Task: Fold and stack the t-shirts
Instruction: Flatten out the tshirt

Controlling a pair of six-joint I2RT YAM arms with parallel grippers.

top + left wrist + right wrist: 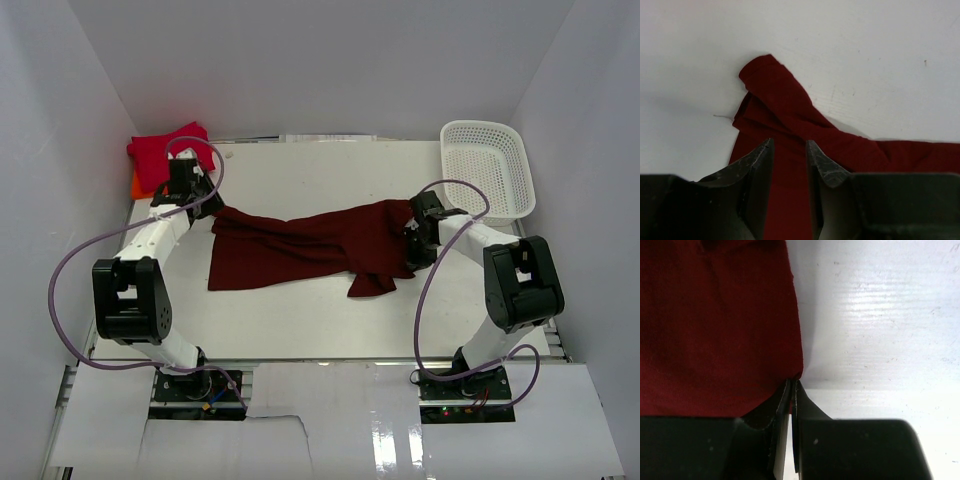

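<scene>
Top external: maroon shirt (300, 245) lies lengthwise between the arms. Right gripper (791, 382) pinches its right edge; left gripper (789, 145) hangs spread over its left end.

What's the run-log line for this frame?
shirt: maroon t-shirt stretched out, unfolded | left claw: open over its left end | right claw: shut at its right edge | pile: red t-shirt over orange t-shirt, far-left corner

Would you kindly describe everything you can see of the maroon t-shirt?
The maroon t-shirt is plain, soft dark-red cloth, lying crumpled and stretched sideways across the middle of the white table, unfolded. The right fingers are shut on its right edge; the left fingers stand open over its bunched left end.
</scene>
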